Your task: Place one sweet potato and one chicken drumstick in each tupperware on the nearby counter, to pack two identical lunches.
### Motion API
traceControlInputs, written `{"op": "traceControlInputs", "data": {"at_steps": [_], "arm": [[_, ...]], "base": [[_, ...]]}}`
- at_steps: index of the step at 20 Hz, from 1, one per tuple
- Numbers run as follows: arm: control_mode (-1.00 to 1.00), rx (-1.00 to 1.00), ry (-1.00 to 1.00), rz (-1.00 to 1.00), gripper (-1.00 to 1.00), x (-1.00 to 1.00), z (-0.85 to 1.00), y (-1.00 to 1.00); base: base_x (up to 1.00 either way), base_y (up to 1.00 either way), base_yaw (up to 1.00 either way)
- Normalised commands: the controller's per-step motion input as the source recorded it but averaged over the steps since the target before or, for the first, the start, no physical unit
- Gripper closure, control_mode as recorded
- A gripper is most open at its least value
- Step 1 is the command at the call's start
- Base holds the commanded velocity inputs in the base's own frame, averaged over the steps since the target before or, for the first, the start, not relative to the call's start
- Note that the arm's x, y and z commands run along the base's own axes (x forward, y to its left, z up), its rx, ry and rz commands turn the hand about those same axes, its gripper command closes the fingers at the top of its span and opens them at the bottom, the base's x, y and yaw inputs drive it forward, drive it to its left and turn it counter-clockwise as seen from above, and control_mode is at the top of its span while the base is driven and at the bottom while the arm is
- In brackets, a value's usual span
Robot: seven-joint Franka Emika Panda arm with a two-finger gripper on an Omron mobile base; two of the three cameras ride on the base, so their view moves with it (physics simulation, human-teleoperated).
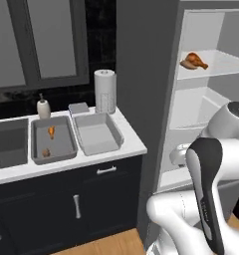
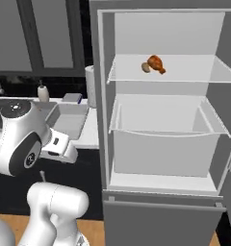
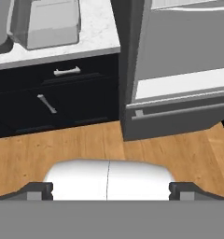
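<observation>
Two grey tupperware stand side by side on the white counter (image 1: 133,144). The left tupperware (image 1: 64,142) holds a chicken drumstick (image 1: 51,131) and a sweet potato (image 1: 46,152). Nothing lies in the right tupperware (image 1: 97,133), which also appears in the hand view (image 3: 51,25). In the open fridge, a second chicken drumstick (image 2: 156,63) and a sweet potato (image 2: 146,67) lie on the upper shelf (image 2: 194,72). My gripper (image 3: 109,190) is open and holds nothing. It hangs low between counter and fridge, facing the wooden floor.
A paper towel roll (image 1: 105,91), a soap dispenser (image 1: 43,108) and a small grey block (image 1: 78,107) stand behind the containers. The dark sink (image 1: 9,142) lies to their left. The fridge's side wall (image 1: 141,89) rises just right of the counter, above its bottom drawer (image 3: 179,116).
</observation>
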Motion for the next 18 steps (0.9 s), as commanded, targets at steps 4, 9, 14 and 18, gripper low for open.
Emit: {"op": "traceControlInputs", "data": {"at_steps": [4, 9, 14, 18], "arm": [[1.0, 0.0, 0.0, 0.0, -1.0, 0.0, 0.0, 0.0], [1.0, 0.0, 0.0, 0.0, -1.0, 0.0, 0.0, 0.0], [1.0, 0.0, 0.0, 0.0, -1.0, 0.0, 0.0, 0.0], [1.0, 0.0, 0.0, 0.0, -1.0, 0.0, 0.0, 0.0]], "base": [[0.0, -0.92, 0.1], [0.16, -0.55, 0.19], [0.31, -0.3, 0.12], [0.41, -0.15, 0.01]]}}
